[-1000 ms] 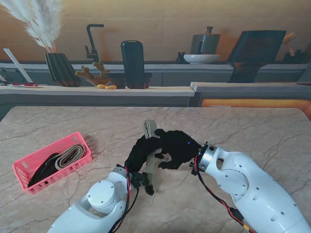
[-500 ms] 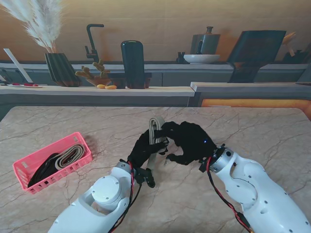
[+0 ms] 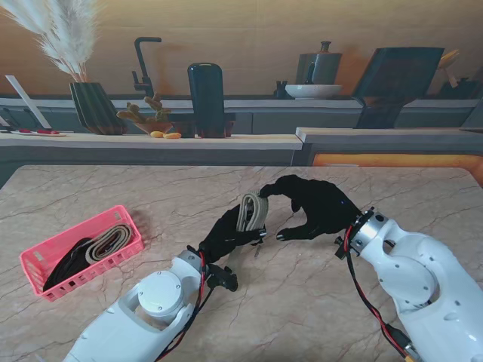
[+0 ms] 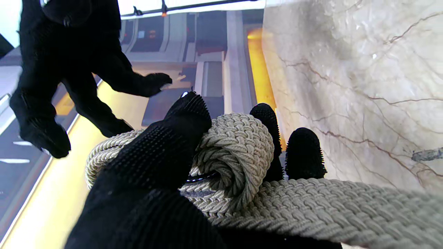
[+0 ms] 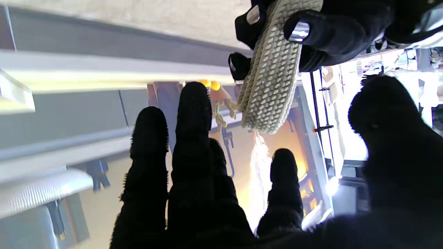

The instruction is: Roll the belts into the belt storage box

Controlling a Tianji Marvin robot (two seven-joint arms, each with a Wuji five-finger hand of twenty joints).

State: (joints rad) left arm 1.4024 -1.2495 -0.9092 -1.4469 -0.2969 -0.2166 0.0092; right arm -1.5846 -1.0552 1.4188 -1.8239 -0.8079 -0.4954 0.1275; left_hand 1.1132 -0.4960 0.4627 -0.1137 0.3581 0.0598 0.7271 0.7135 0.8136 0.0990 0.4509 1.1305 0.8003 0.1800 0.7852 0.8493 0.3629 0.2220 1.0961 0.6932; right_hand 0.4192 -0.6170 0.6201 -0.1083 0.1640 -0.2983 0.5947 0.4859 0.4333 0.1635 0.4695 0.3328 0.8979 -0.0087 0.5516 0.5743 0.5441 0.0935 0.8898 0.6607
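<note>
Marble table spreads under us. Well to our left sits the pink basket, two belts already coiled inside. Our right hand hovers with fingers spread, holding nothing. Our left hand pinches the woven beige belt, rolled at its upper end, its tail loose. We judge rolling partly finished; boxing remains.

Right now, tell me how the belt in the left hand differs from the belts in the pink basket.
The beige woven belt is lifted off the table, clamped in the left hand; the belts in the basket lie loose in the pink basket. The held one is partly coiled with a tail trailing; those lie flat in long loops. One basket belt looks black. Both include beige webbing.
</note>
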